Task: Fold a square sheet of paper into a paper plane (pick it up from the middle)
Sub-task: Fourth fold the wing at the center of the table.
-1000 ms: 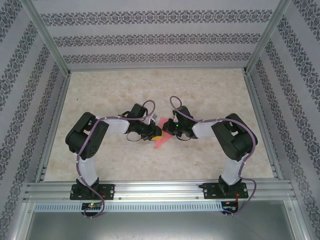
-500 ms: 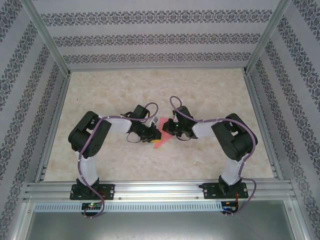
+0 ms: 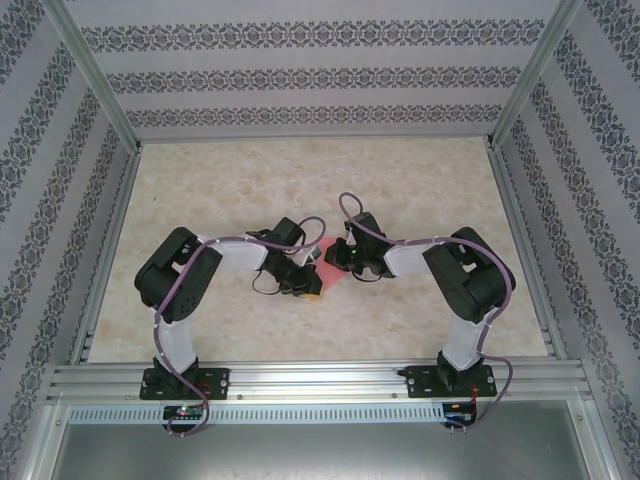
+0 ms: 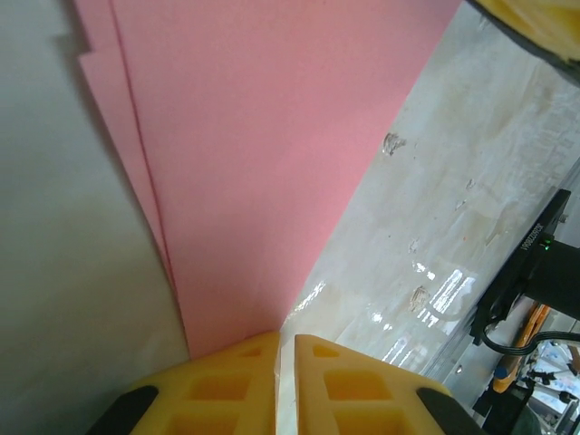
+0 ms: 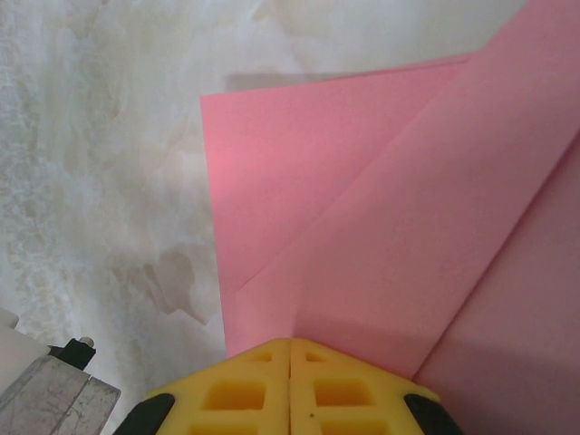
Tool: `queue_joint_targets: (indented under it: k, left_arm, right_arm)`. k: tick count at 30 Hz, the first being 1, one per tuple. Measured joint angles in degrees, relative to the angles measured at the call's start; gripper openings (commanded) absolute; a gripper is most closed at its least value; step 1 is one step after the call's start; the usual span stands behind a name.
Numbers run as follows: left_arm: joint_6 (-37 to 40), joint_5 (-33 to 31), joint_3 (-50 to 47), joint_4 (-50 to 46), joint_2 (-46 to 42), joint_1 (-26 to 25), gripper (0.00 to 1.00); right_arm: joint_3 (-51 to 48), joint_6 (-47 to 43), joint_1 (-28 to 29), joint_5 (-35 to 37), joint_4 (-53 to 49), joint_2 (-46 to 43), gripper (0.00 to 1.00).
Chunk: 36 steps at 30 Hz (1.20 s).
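Note:
The square sheet of paper (image 3: 328, 272) is pink, folded into layered flaps, and lies mid-table between both grippers. My right gripper (image 3: 337, 262) is shut on its edge. In the right wrist view the yellow fingertips (image 5: 290, 342) meet with no gap, and the paper (image 5: 381, 227) fans out from them with diagonal creases. My left gripper (image 3: 312, 287) is on the paper's left side. In the left wrist view its tips (image 4: 285, 335) stand almost together with a thin slit, and the paper's (image 4: 254, 163) narrow end runs into them.
The marbled tabletop (image 3: 400, 180) has free room on all sides of the paper. Aluminium rails (image 3: 110, 250) and patterned walls enclose it. A black part of the right arm (image 4: 535, 272) is far beyond the paper in the left wrist view.
My left gripper has moved toward the near edge, along the paper, and its jaws have narrowed. Less pink now shows from above. The right gripper has stayed put.

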Motion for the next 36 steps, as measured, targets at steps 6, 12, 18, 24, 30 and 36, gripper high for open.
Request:
queue_joint_targets:
  k: [6, 12, 18, 24, 30, 36]
  left_arm:
    - [0.8, 0.0, -2.4, 0.2, -1.7, -0.1, 0.14]
    - [0.2, -0.3, -7.6, -2.9, -7.1, -0.6, 0.15]
    - [-3.6, 0.2, -7.3, -3.9, -11.7, 0.4, 0.15]
    - [-8.6, -0.1, -0.9, 1.2, -9.9, 1.7, 0.17]
    - [-12.2, 0.0, 2.1, 8.0, -2.7, 1.8, 0.17]
    - [-13.7, 0.0, 2.1, 10.8, 3.0, 1.8, 0.17]
  right_arm:
    - [0.0, 0.2, 0.0, -0.2, -0.1, 0.0, 0.07]
    - [0.0, 0.2, 0.0, -0.2, 0.0, 0.0, 0.07]
    - [-0.2, 0.3, 0.0, -0.2, 0.3, -0.1, 0.07]
    - [-0.3, 0.6, 0.0, -0.2, 0.5, -0.1, 0.08]
    - [-0.5, 1.5, 0.0, -0.1, 0.9, -0.1, 0.08]
    - [-0.5, 1.9, 0.0, -0.1, 1.0, -0.1, 0.08]
